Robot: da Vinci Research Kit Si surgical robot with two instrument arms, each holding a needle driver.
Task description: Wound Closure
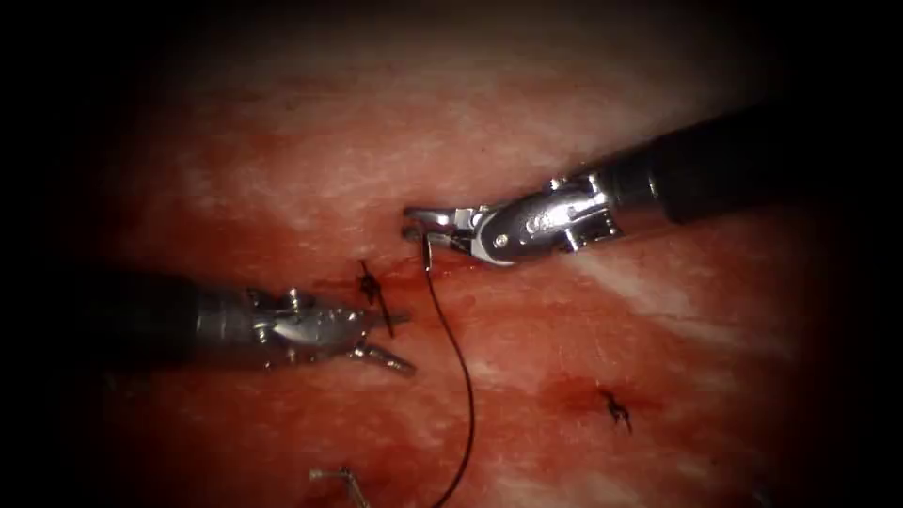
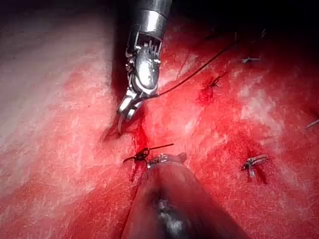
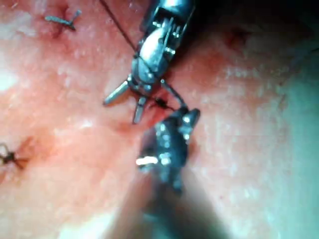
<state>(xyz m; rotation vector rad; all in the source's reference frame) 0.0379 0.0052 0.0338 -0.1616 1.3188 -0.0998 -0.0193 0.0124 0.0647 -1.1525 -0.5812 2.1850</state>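
So far, in the endoscope view, the closure looks partly done. One knotted stitch (image 1: 374,290) sits at the centre of the frame on the tissue (image 1: 310,160), and another knot (image 1: 616,409) lies toward the lower right. The right tool (image 1: 420,224) reaches in from the upper right with its jaws closed on the needle (image 1: 427,252), which drops from the tips to the tissue at the cut (image 1: 442,268); how deep it sits I cannot tell. The thread (image 1: 461,376) trails from there down to the bottom edge. The left tool (image 1: 393,341), coming from the left, has its jaws spread apart and holds nothing, just beside the centre stitch. A cut end of thread (image 1: 340,480) lies at the bottom.

In the left wrist view, the right tool (image 2: 128,107) grips the needle (image 2: 121,124), its point touching the tissue near the red fluid (image 2: 142,137), with the thread (image 2: 199,69) running away from it. The knotted stitch (image 2: 143,154) lies close below.

In the right wrist view, the left tool (image 3: 130,102) shows its jaws splayed and empty.

By my judgement, at least one more stitch remains at the open stretch.
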